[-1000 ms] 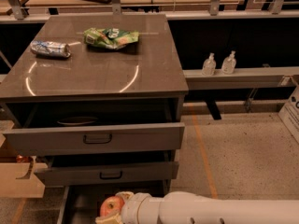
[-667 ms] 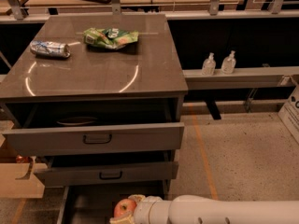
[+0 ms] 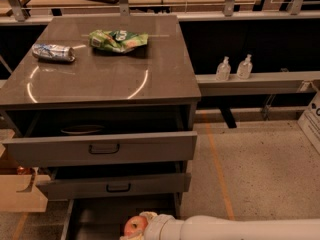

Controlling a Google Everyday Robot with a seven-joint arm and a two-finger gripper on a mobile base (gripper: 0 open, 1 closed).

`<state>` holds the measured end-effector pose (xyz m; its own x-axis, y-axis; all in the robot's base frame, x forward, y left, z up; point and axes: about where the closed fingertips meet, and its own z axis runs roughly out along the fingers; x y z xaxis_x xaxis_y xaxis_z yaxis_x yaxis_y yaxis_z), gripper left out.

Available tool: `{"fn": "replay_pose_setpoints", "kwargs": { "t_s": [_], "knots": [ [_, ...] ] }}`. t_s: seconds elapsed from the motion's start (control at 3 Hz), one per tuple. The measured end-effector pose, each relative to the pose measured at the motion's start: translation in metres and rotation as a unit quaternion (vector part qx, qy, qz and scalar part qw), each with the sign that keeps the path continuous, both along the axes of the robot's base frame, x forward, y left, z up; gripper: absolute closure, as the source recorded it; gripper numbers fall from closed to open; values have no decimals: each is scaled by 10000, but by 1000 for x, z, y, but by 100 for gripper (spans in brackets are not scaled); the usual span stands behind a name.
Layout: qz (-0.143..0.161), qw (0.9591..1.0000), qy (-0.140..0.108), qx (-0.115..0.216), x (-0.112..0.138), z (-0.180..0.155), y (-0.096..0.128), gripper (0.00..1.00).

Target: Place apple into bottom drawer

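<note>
The red apple (image 3: 135,226) with yellow patches sits at the bottom edge of the camera view, over the floor of the open bottom drawer (image 3: 100,219). My gripper (image 3: 136,231) is at the end of the white arm (image 3: 235,229) coming in from the lower right, and the apple is at its tip. The fingers are mostly hidden behind the apple and cut off by the frame edge. The drawer is a dark grey tray below two other drawers.
Two grey drawers with black handles, the upper drawer (image 3: 102,148) and the middle drawer (image 3: 115,186), stand pulled out above the bottom one. A green snack bag (image 3: 118,40) and a silver can (image 3: 53,52) lie on the cabinet top. A cardboard box (image 3: 20,191) is at the left.
The arm and the apple have shifted a little to the right and lower in view, staying over the bottom drawer.
</note>
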<state>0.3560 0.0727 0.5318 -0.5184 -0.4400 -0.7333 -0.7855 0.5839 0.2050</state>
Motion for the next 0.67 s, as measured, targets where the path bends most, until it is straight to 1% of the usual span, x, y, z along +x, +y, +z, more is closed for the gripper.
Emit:
{"fn": "replay_pose_setpoints", "kwargs": {
  "t_s": [0.33,0.67],
  "knots": [
    [-131,9995,-136,-256,5,-18,-12,100],
    [-174,9986,-257,-430,26,-39,-24,100]
  ]
}}
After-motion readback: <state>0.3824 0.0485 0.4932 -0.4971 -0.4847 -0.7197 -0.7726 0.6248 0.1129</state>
